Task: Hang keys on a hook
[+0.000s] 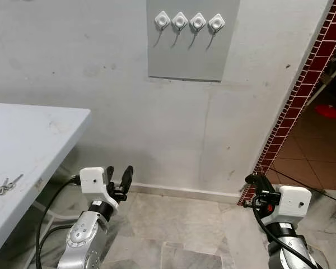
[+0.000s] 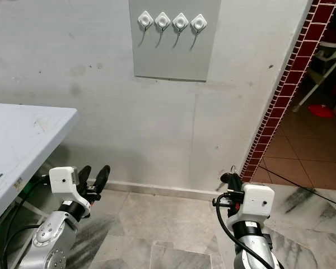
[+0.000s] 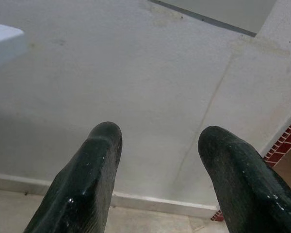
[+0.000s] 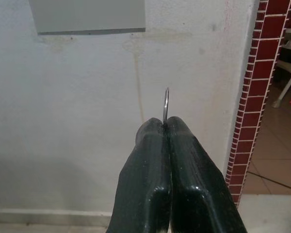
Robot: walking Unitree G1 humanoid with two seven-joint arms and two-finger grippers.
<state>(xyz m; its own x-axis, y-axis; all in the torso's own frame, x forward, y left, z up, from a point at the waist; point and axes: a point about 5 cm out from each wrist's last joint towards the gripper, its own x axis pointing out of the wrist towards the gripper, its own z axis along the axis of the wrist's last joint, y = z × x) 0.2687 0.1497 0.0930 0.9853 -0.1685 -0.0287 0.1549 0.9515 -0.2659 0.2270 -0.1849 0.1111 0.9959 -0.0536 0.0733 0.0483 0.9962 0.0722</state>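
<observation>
a key ring (image 4: 166, 104) is pinched in the right tool (image 4: 166, 127), held low; the left tool (image 3: 157, 141) is spread apart, empty.

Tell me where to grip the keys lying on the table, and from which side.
Take the keys at the bunched end, coming straight down from above. They lie flat on the table near its edge, so a sideways approach would likely just slide them. The open left gripper is nearest; the right gripper is shut on a ring.
</observation>
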